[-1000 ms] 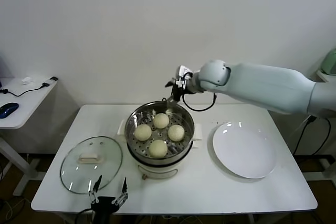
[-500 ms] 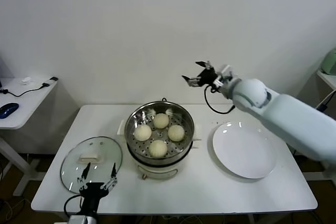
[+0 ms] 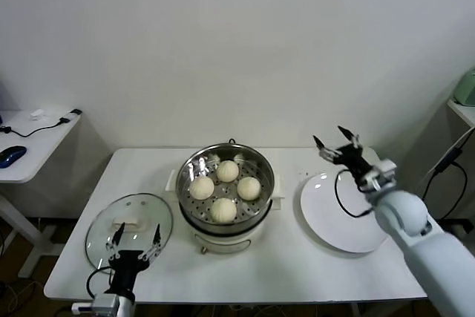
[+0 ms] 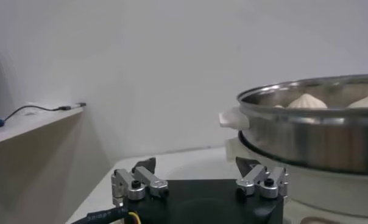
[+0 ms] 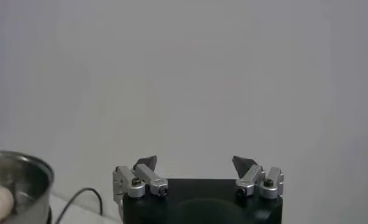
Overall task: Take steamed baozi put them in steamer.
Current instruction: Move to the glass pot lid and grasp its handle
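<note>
Now the right end effector (image 3: 339,142) had swung from the shiny steel steamer (image 3: 226,187) to three o'clock, open and empty; four cream-white pleated baozi (image 3: 223,210) sat inside, task apparently done.

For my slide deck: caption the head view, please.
Four steamed baozi sit in the steamer; right claw open above the empty plate.

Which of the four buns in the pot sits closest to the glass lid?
The steamed baozi on the steamer's left side; the other three lie farther from the glass lid.

Four steamed baozi (image 3: 225,189), one steamer (image 3: 225,217), one plate (image 3: 344,213), one lid (image 3: 129,231).
</note>
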You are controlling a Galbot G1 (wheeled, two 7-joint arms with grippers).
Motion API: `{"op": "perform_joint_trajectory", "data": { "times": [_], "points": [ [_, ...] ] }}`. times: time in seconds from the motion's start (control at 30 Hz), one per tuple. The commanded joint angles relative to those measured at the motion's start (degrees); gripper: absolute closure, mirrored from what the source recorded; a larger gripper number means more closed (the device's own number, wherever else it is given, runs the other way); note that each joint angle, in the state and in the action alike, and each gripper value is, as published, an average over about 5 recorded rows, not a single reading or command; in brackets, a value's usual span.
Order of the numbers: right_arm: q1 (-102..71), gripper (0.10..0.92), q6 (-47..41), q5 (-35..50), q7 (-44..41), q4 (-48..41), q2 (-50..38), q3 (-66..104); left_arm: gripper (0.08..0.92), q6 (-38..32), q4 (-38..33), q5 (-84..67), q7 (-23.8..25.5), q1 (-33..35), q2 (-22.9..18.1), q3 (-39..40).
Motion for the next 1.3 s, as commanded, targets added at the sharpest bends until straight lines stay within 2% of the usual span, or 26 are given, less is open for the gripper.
{"op": "perform_joint_trajectory", "data": {
  "times": [0.03, 0.17, 0.23, 0.33, 0.5, 0.67, 0.83, 1.03, 1.3],
  "points": [
    [-26.46, 0.203, 14.68, -8.49, -3.79, -0.38, 14.18, 20.58, 0.177, -0.08, 1.16, 1.55, 0.16, -0.81, 0.14, -0.63],
    [-28.15, 0.203, 16.43, -9.72, -3.46, -0.55, 18.54, 20.53, 0.177, -0.8, 2.16, 4.53, -2.93, -1.0, 0.7, -0.4],
    [-28.67, 0.203, 16.74, -10.72, -3.33, -0.76, 20.36, 20.28, 0.177, -0.92, 2.6, 9.13, -7.14, -1.14, 1.22, 0.04],
    [-29.2, 0.202, 16.58, -12.55, -2.84, -1.1, 22.21, 19.76, 0.177, -2.17, 3.65, 18.69, -12.9, -1.29, 2.19, -0.1],
    [-29.66, 0.203, 14.08, -16.08, -1.93, -1.42, 23.51, 18.52, 0.177, -6.47, 8.61, 39.41, -19.54, -2.06, 4.44, -2.27],
    [-28.78, 0.202, 12.71, -17.23, -0.63, -1.52, 24.67, 17.38, 0.177, -4.57, 15.95, 56.59, -25.32, -2.36, 7.82, -2.83],
    [-27.97, 0.203, 12.17, -17.8, 0.09, -1.4, 25.36, 16.92, 0.177, -0.49, 22.23, 64.47, -25.59, -3.98, 9.36, -2.15],
    [-28.08, 0.203, 12.03, -17.92, 0.34, -1.17, 25.68, 17.05, 0.177, 0.34, 28.77, 70.1, -25.76, -8.35, 9.44, -1.89],
    [-28.92, 0.203, 12.21, -17.7, 0.49, -1.11, 26.14, 17.74, 0.177, 0.48, 32.84, 71.7, -25.65, -13.04, 9.95, -1.2]
  ]
}}
